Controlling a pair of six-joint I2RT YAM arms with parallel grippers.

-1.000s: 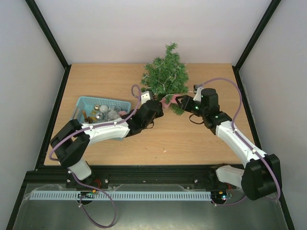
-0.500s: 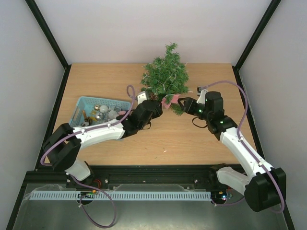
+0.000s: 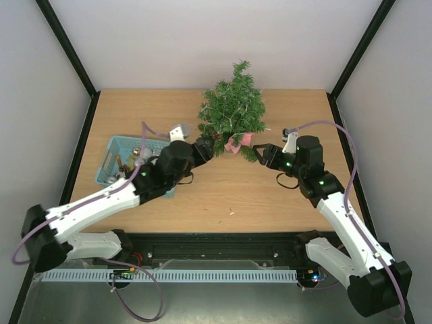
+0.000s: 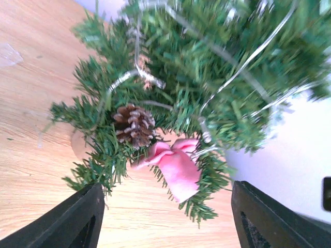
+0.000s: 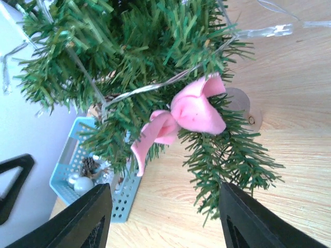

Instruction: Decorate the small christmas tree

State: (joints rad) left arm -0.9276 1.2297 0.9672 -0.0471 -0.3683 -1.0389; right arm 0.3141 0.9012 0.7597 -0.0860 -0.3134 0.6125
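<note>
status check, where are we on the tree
Both open, empty: left gripper, right gripper. Upright: small dark green bristly christmas tree, pink bow and brown pine cone on its low branches. Nothing between either gripper and it.

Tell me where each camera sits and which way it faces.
Top external: above and behind the robot, looking down at table, small christmas tree, teal basket; left arm, right arm show.
Left wrist: on the left arm, facing the tree's pine cone and pink bow; left gripper shows.
Right wrist: faces the tree from the opposite side; right gripper shows.
Shared by both wrists: the pink bow.
</note>
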